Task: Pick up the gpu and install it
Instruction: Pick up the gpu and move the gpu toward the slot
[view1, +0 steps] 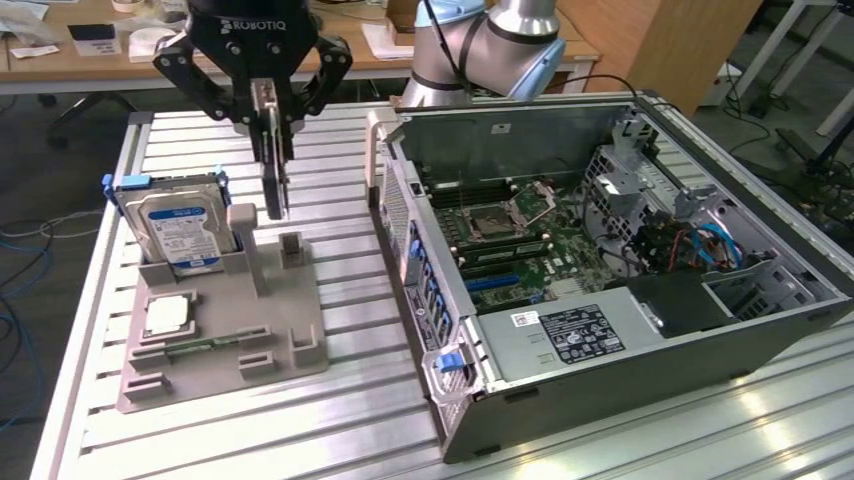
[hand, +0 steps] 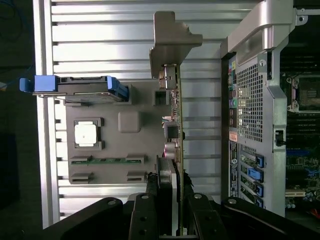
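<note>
Exterior view: the gripper (view1: 274, 118) sits in the upper left of the frame, its fingers closed partway and pinching the top edge of the gpu (view1: 276, 175). The card hangs from the fingers with its long axis roughly horizontal and its thin edge facing the camera. Its lower edge is well above the grey parts holder (view1: 287, 335) and seems clear of the upright posts there. The hard drive (view1: 176, 228) stands in that holder, just beside the card towards the left of the frame.

The open computer case (view1: 667, 100) fills the right half of the frame, well apart from the card. Its motherboard (view1: 534, 250) lies flat inside with the blue expansion slots (view1: 494, 283) near the case's lower centre, so the card's home is to the right of the gripper and lower.
</note>
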